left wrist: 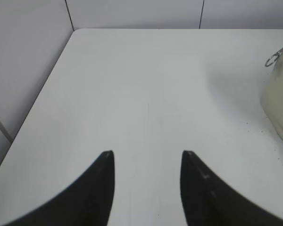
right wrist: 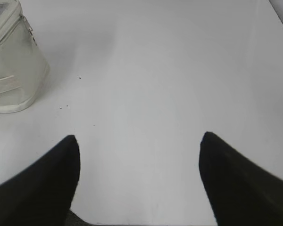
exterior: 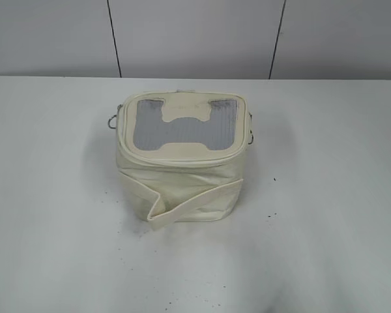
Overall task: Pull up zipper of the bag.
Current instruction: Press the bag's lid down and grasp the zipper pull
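Left gripper (left wrist: pixel 147 155): two black fingers (left wrist: pixel 101 188) standing apart, holding nothing, hanging over bare white table (left wrist: pixel 146 94); bag lying well ahead of the fingertips and off to their right, only its cream side wall and one metal ring (left wrist: pixel 272 60) showing at the frame edge.

Right gripper (right wrist: pixel 139 139): two black fingers (right wrist: pixel 236 179) spread wide, nothing between them, hanging over the same table; bag lying well ahead and to the left of the left fingertip, showing its side wall, a flat strap (right wrist: pixel 4 84) and a run of zip track (right wrist: pixel 7 23) with a small silver pull (right wrist: pixel 30 32) hanging down at the corner; a few dark specks (right wrist: pixel 64 107) sitting on the table between bag and fingers.

Bag (exterior: pixel 182 176): small boxy cream-white leatherette case, standing upright near the table's middle in the exterior view, clear of both grippers, neither of which is showing in that view; strap (exterior: pixel 195 202) wrapping its front, one end folding outward at lower left.

Lid: bone-shaped grey ribbed window (exterior: pixel 150 127) set in the cream top (exterior: pixel 186 120); zipper (exterior: pixel 182 160) running round the lid rim; whether it is closed all round cannot be told; metal rings sticking out at the left (exterior: pixel 111 122) and right (exterior: pixel 252 137) sides.

Far edge: pale panelled wall (exterior: pixel 195 36) rising behind the table.
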